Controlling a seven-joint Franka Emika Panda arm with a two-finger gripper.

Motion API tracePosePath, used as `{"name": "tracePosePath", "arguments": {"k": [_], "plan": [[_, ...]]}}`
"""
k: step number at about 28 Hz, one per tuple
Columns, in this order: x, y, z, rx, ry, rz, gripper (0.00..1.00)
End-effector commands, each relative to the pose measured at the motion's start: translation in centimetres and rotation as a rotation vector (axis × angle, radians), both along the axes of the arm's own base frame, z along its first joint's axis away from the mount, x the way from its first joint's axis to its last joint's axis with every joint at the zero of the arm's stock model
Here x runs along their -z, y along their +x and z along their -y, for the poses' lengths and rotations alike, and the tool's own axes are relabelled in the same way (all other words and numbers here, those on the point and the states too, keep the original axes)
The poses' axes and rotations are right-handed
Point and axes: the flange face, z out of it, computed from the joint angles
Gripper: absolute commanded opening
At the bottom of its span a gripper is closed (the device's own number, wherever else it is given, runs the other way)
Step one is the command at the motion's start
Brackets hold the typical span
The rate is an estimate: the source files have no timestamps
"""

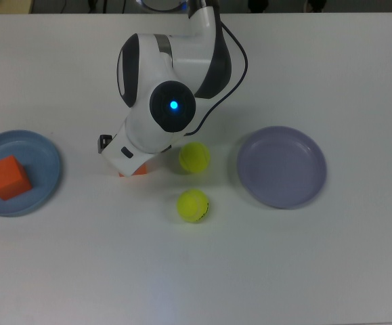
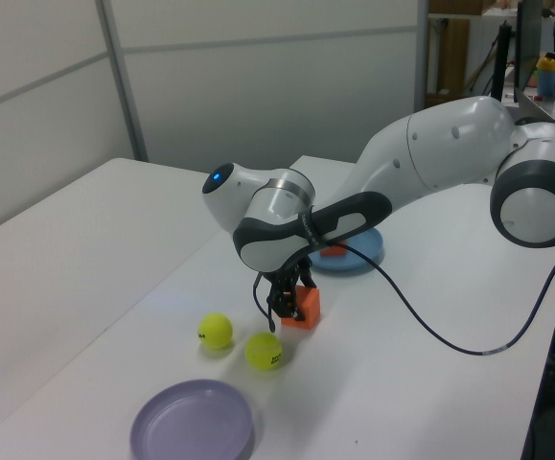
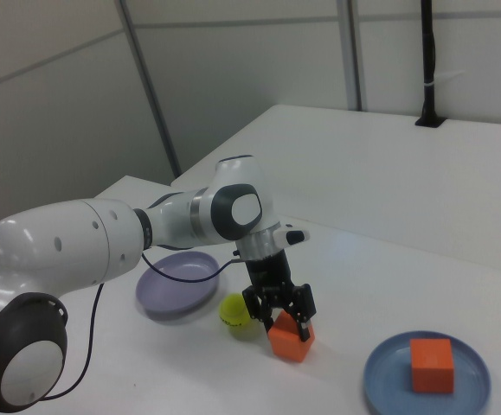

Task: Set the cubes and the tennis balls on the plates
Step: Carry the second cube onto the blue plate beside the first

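One orange cube point(image 3: 293, 341) rests on the table between the plates. My gripper point(image 3: 285, 322) is lowered over it, open, with one finger point(image 3: 263, 313) on each side of its top. In the top view my arm covers most of this cube point(image 1: 136, 170). The other orange cube point(image 1: 7, 177) lies on the light blue plate point(image 1: 45, 147). Two tennis balls point(image 1: 194, 157) point(image 1: 193, 205) sit on the table just to the top view's right of the gripper. The lavender plate point(image 1: 281, 166) holds nothing. In the right view only one ball point(image 3: 233, 309) shows.
A black cable point(image 2: 421, 321) hangs from my arm and sweeps over the table on the lavender plate's side. The white table point(image 1: 284, 271) runs wide around the objects. Grey partition walls point(image 2: 258, 77) stand behind it.
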Motion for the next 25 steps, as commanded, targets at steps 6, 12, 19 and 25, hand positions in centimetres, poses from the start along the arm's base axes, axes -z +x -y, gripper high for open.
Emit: {"name": "tracePosePath", "arguments": {"k": [6,12,19,25], "plan": [[-4.2,1.5,8.1,0.1,-0.005,0.08,0.0],[-5.9,2.2,16.3,0.152,-0.007,0.099,0.0],[-5.4,2.5,19.4,0.167,-0.016,0.123,0.29],[-5.8,2.9,19.3,0.173,-0.002,0.163,1.0]]}}
